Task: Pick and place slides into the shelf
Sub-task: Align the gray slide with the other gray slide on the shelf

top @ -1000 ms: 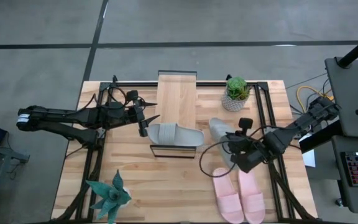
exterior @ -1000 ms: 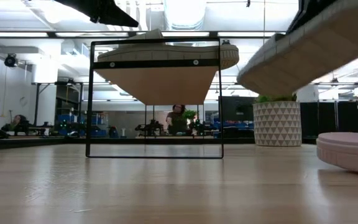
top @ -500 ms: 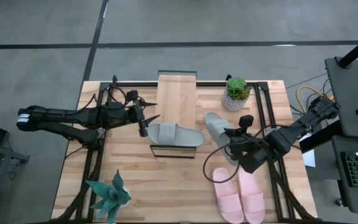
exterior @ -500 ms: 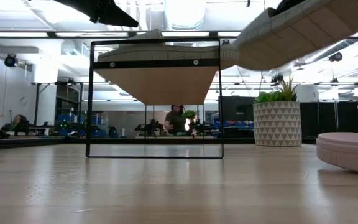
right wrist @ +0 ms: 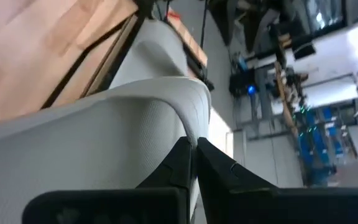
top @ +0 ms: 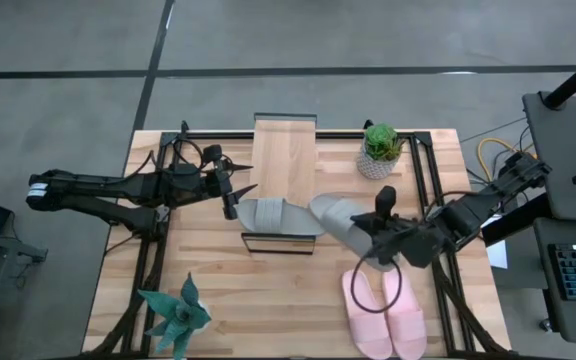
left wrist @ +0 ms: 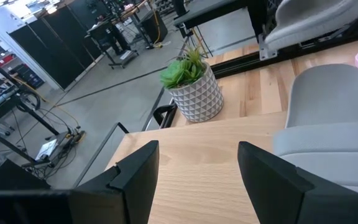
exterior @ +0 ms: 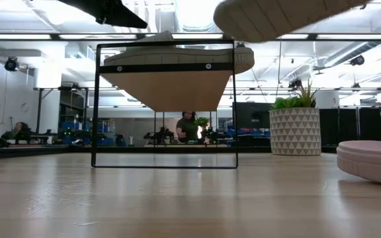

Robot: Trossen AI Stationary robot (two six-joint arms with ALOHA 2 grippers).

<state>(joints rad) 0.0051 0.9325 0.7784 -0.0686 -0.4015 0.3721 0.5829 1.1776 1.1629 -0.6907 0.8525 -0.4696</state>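
Note:
The shelf point(top: 284, 160) stands at mid-table, its black frame point(exterior: 98, 106) on the tabletop. One grey slide point(top: 280, 215) lies sole down across the near end of its plank; it also shows in the low view point(exterior: 177, 56) and the left wrist view point(left wrist: 334, 118). My left gripper point(top: 246, 180) is open and empty just left of it; in its own wrist view point(left wrist: 197, 168) its fingers are spread. My right gripper point(top: 376, 228) is shut on the second grey slide point(top: 336, 218), high in the low view point(exterior: 276, 16). The pink pair point(top: 383, 312) lies on the table near the front. My right gripper pinches the edge of the grey slide's strap point(right wrist: 188, 127) between its two fingers. The fingers come from the table's right side. The slide is lifted clear of the table, its free end point(top: 318, 207) reaching toward the shelf's right side.
A potted green plant point(top: 380, 150) stands at the far right of the shelf, and shows in the low view point(exterior: 295, 129). A teal succulent point(top: 178, 315) stands at the near left. A pink slide point(exterior: 369, 162) lies at the low view's right. Black rails point(top: 423, 190) run along the table's sides.
My right gripper has gone up and toward the table's left, toward the shelf, still shut on the grey slide. The slide has risen and swung round, so that its free end now points at the shelf beside the other grey slide.

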